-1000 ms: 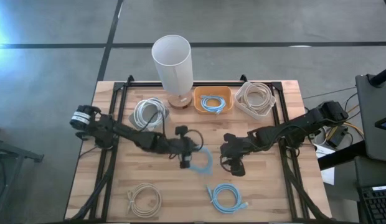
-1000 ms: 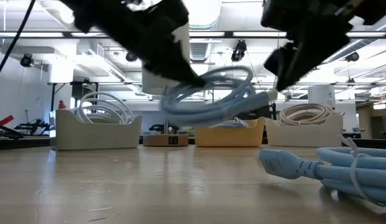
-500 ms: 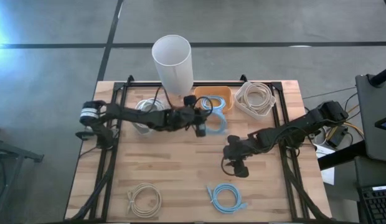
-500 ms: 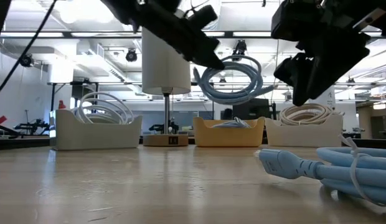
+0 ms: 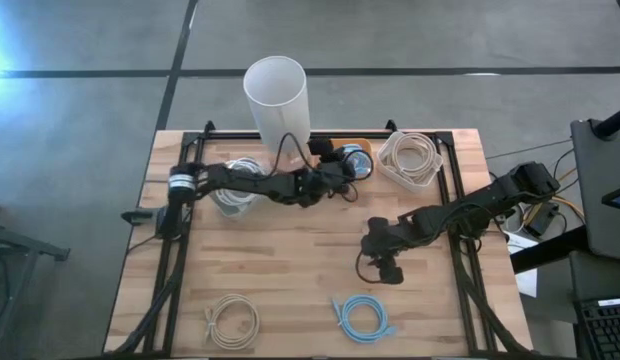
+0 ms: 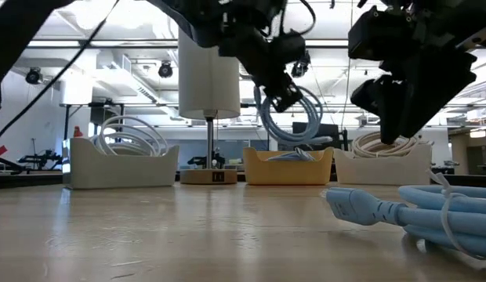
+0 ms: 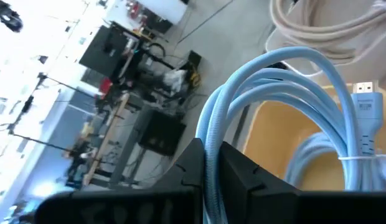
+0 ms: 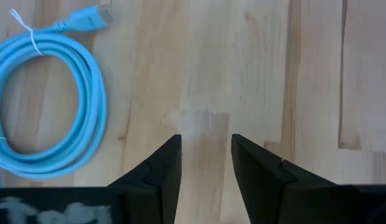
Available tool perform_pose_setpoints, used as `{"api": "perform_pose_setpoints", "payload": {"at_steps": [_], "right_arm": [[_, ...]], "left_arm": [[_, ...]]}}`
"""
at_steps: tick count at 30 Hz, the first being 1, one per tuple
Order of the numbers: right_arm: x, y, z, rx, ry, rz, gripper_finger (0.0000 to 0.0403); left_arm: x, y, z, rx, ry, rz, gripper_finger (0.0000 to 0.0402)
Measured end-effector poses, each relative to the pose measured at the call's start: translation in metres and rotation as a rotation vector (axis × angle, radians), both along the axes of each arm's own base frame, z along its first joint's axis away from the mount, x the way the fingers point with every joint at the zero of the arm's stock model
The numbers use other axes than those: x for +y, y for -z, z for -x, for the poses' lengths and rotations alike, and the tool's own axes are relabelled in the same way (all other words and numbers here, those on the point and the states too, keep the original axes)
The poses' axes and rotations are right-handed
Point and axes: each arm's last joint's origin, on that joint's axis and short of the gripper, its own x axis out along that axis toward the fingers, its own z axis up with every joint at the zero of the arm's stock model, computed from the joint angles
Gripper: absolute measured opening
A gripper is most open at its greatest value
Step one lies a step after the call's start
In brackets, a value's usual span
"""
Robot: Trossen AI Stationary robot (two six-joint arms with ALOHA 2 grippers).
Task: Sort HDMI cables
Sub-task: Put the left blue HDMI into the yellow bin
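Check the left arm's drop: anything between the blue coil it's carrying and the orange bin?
Nothing visible does. The left gripper holds the light blue coil right above the orange bin, open air beneath it. Only another blue cable already lies inside. The white cylinder stands off to the side.

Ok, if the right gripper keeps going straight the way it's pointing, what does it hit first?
The right gripper points down at bare table. The loose light blue cable lies off to one side, probably clear of it.

L tool (image 5: 342, 172) clamped; R tool (image 8: 205, 163) agape.
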Motion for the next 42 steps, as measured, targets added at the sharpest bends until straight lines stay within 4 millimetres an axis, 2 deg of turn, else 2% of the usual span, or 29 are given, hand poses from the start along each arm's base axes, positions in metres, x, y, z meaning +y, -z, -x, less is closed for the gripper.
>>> {"api": "perform_pose_setpoints", "payload": {"at_steps": [7,12,19,33,42], "right_arm": [[-0.001,0.002,0.002,0.021,0.003,0.005,0.0137],[-0.001,0.003,0.002,0.023,0.003,0.005,0.0137],[-0.001,0.003,0.003,0.023,0.000,0.007,0.0137],[-0.001,0.003,0.003,0.023,0.003,0.006,0.0137],[-0.001,0.003,0.003,0.022,0.003,0.006,0.0137]], "left_arm": [[0.023,0.029,-0.018,0.038,-0.099,-0.013,0.0025],[0.032,0.044,-0.021,0.083,-0.178,-0.038,0.0025],[0.033,0.046,-0.021,0.061,-0.187,-0.020,0.0033],[0.033,0.049,-0.019,0.094,-0.181,-0.016,0.0133],[0.034,0.039,-0.023,0.078,-0.178,-0.025,0.0169]]}}
